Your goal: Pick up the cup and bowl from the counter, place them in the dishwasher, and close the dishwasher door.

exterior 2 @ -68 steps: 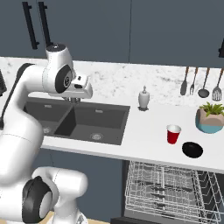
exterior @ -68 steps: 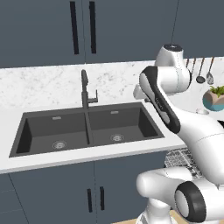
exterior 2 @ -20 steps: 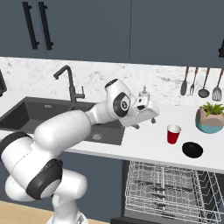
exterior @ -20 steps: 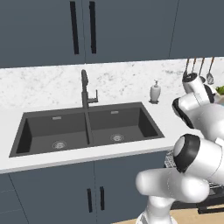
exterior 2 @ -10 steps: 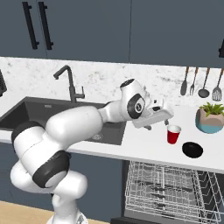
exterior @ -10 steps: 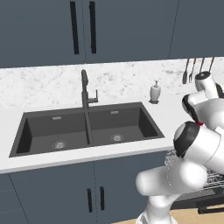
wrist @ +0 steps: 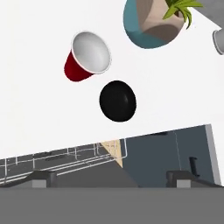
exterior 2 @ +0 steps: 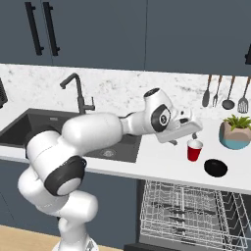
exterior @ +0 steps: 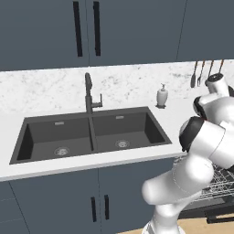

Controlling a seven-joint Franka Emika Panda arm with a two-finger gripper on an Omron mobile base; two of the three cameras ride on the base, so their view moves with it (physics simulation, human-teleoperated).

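Room: a rendered kitchen with slate-blue cabinets, a marbled backsplash and hanging utensils on the wall.
Worktop: the long white worktop [exterior 2: 162, 164] carries a dark double sink [exterior 2: 44, 130]; the landmark for all places below is that sink.
Dishwasher: the dishwasher [exterior 2: 188, 215] stands open under the worktop, past the sink's right end, its wire racks pulled out and bare of dishes as far as can be seen.
Plant pot: a teal pot [wrist: 151, 24] with a green plant sits far right of the sink, by the wall.
Bowl: the black bowl [exterior 2: 215, 167] rests on the worktop right of the sink, near the front edge, just beside the cup and apart from it.
Cup: the red cup [exterior 2: 194, 150] stands upright, mouth up, between the sink and the bowl.
Step in hand: judged as the approach to the cup, nothing lifted yet.
How to do it well: centre the fingers either side of the cup wall, come down straight, and keep clear of the bowl and pot.
Gripper: the gripper [exterior 2: 194, 130] hangs just above the cup, on the sink's right, jaws spread wide, holding and touching nothing.
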